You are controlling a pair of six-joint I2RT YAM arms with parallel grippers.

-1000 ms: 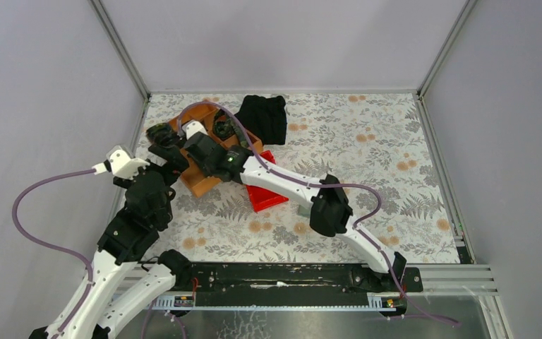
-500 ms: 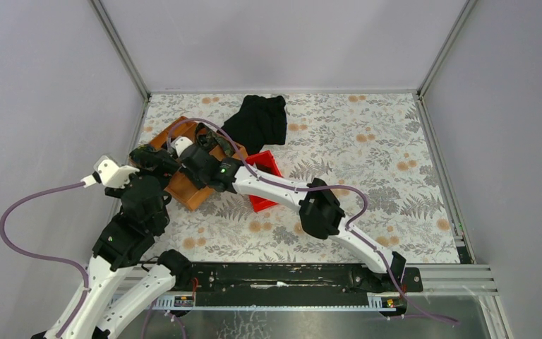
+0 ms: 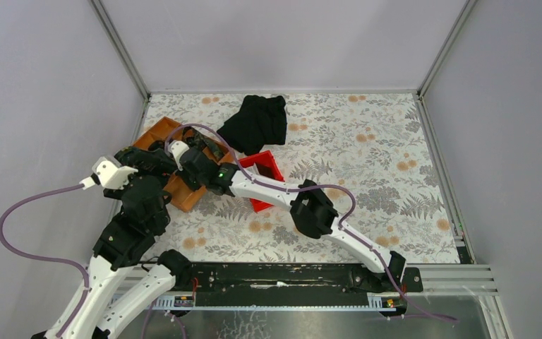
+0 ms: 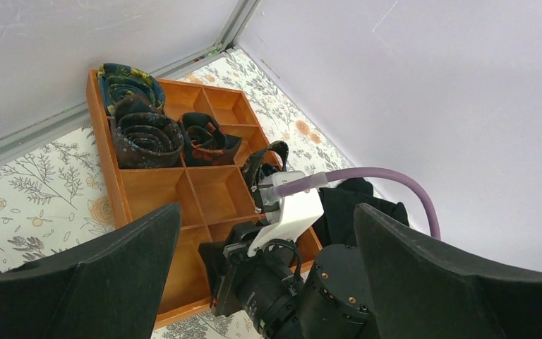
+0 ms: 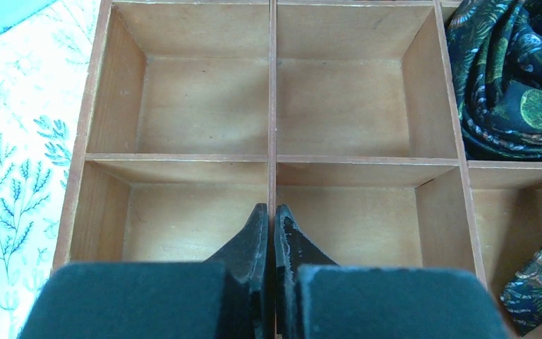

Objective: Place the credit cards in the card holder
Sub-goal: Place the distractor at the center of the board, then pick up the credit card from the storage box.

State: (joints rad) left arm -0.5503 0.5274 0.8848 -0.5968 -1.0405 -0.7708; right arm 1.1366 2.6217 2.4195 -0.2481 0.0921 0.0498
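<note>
Divider wall (image 5: 271, 106) of orange tray (image 5: 81, 141) sits pinched inside the right pincer (image 5: 270, 222)

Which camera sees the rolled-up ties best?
Left wrist view: the rolled-up ties sit plainly in the orange tray. Right wrist view catches only bits at its edge; from the top, the arms mostly cover them.

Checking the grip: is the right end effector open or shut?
Shut: the right end effector pinches a divider of the orange wooden compartment tray.
</note>
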